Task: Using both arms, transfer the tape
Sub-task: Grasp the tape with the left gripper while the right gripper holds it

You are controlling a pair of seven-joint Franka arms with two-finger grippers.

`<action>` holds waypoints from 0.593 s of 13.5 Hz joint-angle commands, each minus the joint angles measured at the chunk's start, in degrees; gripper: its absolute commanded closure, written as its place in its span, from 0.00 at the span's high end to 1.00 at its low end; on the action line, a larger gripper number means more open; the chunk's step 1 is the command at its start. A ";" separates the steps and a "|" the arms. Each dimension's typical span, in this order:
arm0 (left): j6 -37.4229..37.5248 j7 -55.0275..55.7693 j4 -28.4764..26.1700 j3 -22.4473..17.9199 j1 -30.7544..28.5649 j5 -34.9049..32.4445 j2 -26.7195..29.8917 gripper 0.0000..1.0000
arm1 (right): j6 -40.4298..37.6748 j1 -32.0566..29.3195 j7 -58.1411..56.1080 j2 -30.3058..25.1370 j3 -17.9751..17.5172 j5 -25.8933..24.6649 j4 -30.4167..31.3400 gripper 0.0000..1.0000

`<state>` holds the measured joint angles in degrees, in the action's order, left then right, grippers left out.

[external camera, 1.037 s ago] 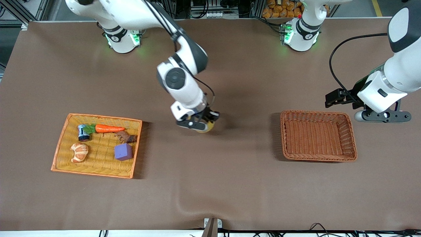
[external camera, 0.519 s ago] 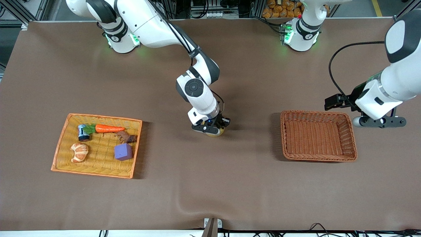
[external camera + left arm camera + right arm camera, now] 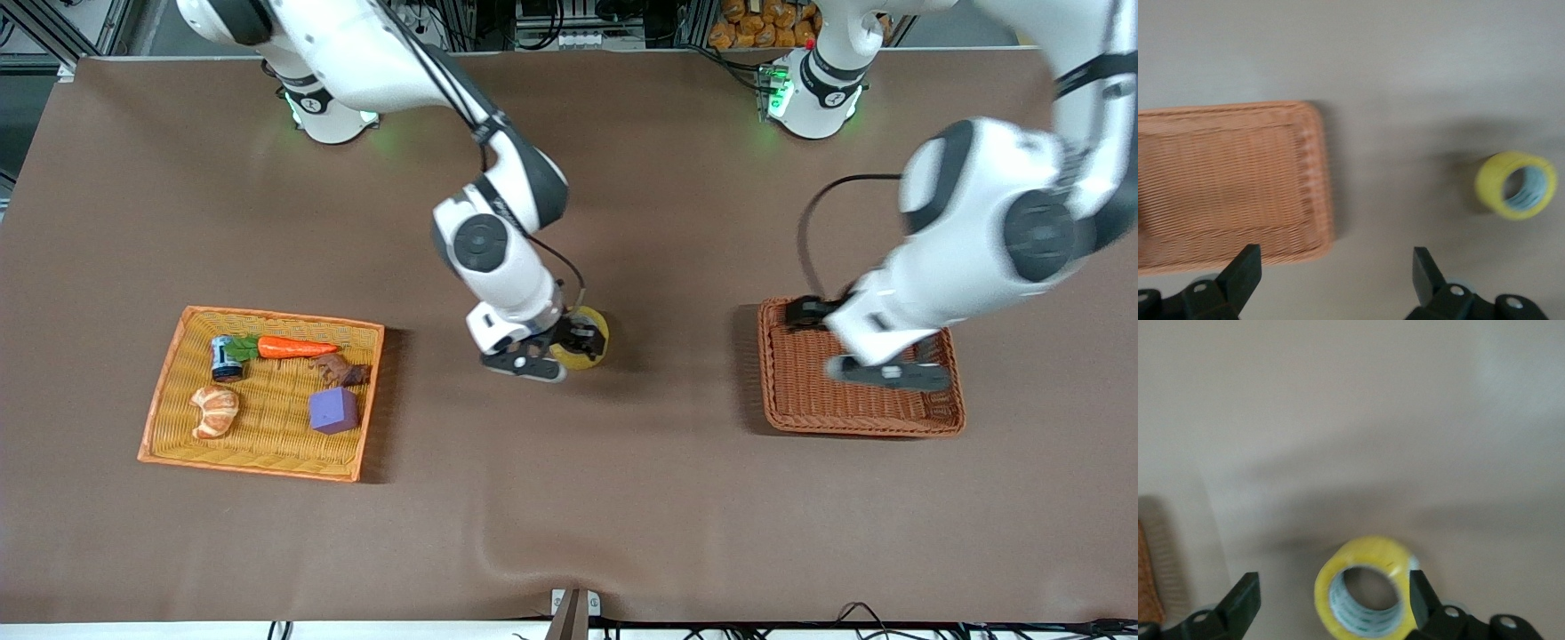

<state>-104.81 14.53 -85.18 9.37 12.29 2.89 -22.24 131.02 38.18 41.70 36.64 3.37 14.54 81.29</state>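
I am viewing the tape (image 3: 584, 345) lying on the counter (image 3: 569, 516) between the two baskets, with its hole facing up. The right pincer (image 3: 1331, 603) is hanging just above it, fingers spread wide and holding nothing. The left pincer (image 3: 1335, 280) is passing over the brown basket (image 3: 861, 366), fingers likewise spread and empty. I am judging the roll light and stiff, its smooth film outer face slippery. The firmest hold is probably across the ring wall, one finger inside the pale core, one outside. I am seeing blue-green printing inside the core, too blurred to read.
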 commanded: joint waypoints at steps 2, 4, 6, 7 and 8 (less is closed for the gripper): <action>-6.54 9.54 3.26 -0.67 9.48 -0.42 -7.97 1.00 | -8.28 -11.34 -7.33 -13.86 -0.91 -0.04 8.89 1.00; -9.52 13.41 4.06 -1.20 14.24 -0.69 -11.67 1.00 | -16.11 -16.35 -11.17 -17.72 -0.82 -0.21 8.71 1.00; -13.82 15.78 4.14 -1.29 17.32 -0.78 -14.92 1.00 | -22.97 -23.29 -24.93 -20.64 -0.56 -0.30 8.18 1.00; -15.58 16.84 4.14 -1.29 17.59 -1.04 -15.90 1.00 | -25.70 -27.06 -29.78 -21.87 -0.56 -0.48 7.92 1.00; -16.73 17.28 4.14 -1.29 17.77 -1.13 -16.86 1.00 | -28.07 -29.71 -33.05 -22.84 -0.47 -1.96 7.66 1.00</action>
<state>-120.22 30.53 -83.32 8.77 29.88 2.81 -36.72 105.94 13.98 15.38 17.11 4.19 14.20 86.81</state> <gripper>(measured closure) 0.000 0.000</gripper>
